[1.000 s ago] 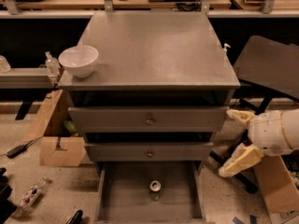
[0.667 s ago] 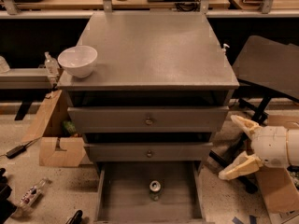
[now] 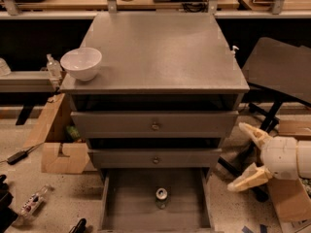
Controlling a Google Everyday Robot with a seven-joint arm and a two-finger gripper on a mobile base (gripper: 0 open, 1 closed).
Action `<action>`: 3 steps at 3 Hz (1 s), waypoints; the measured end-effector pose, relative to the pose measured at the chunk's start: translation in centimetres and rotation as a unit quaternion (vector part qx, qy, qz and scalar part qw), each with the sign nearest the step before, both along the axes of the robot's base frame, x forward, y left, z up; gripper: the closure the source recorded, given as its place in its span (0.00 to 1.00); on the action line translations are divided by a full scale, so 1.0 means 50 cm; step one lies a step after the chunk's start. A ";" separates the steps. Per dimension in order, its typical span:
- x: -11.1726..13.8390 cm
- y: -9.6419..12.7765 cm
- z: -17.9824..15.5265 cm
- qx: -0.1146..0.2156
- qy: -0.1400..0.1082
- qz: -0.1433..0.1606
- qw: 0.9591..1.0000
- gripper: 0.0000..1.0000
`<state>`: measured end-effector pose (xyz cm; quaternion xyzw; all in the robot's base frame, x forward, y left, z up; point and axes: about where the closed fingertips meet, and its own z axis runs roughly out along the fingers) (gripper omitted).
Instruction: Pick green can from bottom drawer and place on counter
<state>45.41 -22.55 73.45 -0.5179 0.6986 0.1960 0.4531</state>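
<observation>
The green can stands upright on the floor of the open bottom drawer, its silver top facing up. The counter is the grey top of the drawer cabinet. My gripper is to the right of the cabinet, level with the lower drawers, well apart from the can. Its two cream fingers are spread wide and hold nothing.
A white bowl sits at the counter's front left corner. Two shallower drawers with knobs are shut above the open one. A black chair stands right, cardboard boxes left, a plastic bottle on the floor.
My gripper has moved down and a little right beside the cabinet, fingers still spread. The can and drawers have not moved.
</observation>
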 end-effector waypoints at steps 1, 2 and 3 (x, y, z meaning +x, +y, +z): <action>0.008 0.026 -0.126 0.032 0.018 0.005 0.999 0.00; 0.029 0.044 -0.310 0.043 0.022 0.014 0.999 0.00; 0.057 0.059 -0.507 0.040 0.028 0.020 0.999 0.00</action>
